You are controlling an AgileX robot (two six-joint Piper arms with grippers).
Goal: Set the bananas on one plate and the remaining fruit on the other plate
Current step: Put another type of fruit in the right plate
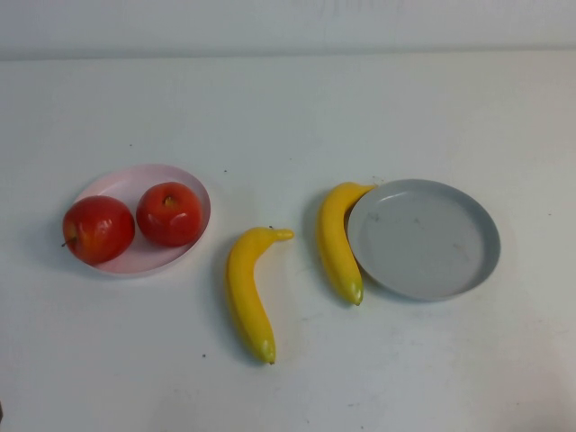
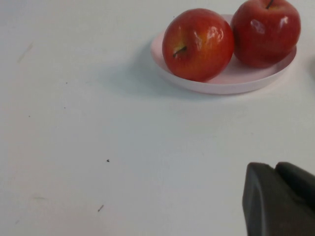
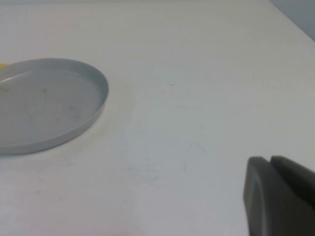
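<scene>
Two red apples (image 1: 98, 229) (image 1: 169, 213) sit on the pale pink plate (image 1: 121, 180) at the left; the left one overhangs its rim. One banana (image 1: 247, 292) lies on the table at the centre. The other banana (image 1: 335, 238) lies on the table against the left rim of the empty grey-blue plate (image 1: 432, 243). Neither arm shows in the high view. My left gripper (image 2: 273, 169) is shut and empty, a little way from the apples (image 2: 197, 44) (image 2: 266, 29) and the pink plate (image 2: 221, 83). My right gripper (image 3: 269, 162) is shut and empty, off to the side of the grey-blue plate (image 3: 44, 108).
The white table (image 1: 288, 117) runs to a pale back wall at the far edge. Its right edge shows in the right wrist view (image 3: 295, 19).
</scene>
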